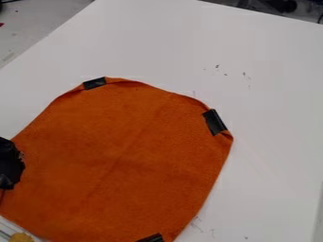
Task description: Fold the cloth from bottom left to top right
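The orange cloth [126,156] lies spread out on the white counter [271,90], taking up the lower left and middle of the frame, with its left and bottom parts running out at the frame's edges. It is not folded over on itself; a faint crease slants across its middle from upper right to lower left, and its rim is slightly gathered along the top and at the right corner. Three black patches sit at its border: an upper patch [95,83] at the top left, a right patch [214,122] at the right corner, and a lower patch [151,238] cut by the bottom of the frame. The black hand [10,163] is at the left edge of the frame, over the cloth's left side and partly cut off; whether it is clenched, released or grasping the cloth, I cannot tell. In the bottom left corner, a yellow object [22,237] lies just beside the cloth. Small dark marks [217,66] dot the counter at upper right, and dark objects [277,4] stand beyond its far edge.
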Action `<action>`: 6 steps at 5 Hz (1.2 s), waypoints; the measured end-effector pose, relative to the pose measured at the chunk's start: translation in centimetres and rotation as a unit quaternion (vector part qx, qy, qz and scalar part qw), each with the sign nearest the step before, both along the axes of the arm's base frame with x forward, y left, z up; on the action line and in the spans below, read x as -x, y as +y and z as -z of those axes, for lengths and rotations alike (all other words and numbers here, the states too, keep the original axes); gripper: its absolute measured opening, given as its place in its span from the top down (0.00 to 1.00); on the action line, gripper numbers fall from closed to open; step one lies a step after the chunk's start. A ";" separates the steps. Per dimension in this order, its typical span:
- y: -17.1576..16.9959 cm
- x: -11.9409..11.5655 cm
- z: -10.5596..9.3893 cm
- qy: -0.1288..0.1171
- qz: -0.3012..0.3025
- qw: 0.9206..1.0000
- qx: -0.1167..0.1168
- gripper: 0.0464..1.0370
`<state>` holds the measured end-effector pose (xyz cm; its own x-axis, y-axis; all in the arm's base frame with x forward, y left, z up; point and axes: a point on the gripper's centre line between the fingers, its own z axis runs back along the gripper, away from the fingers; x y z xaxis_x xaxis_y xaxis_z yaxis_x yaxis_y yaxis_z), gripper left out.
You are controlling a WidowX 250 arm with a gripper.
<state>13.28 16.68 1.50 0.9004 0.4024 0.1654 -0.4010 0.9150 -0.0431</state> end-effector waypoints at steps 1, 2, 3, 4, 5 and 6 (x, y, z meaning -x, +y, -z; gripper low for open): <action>0.3 -0.2 1.1 0.011 -0.002 1.000 0.006 0.39; 0.8 -0.6 1.3 0.011 -0.003 1.000 0.003 0.68; 1.2 -1.0 1.2 0.007 -0.003 1.000 0.002 0.87; 0.9 -1.2 1.1 0.015 0.003 1.000 0.008 0.95; -0.3 -2.6 -1.5 0.004 0.010 1.000 -0.012 0.97; -2.6 -4.3 -3.3 -0.003 0.014 0.999 -0.036 0.97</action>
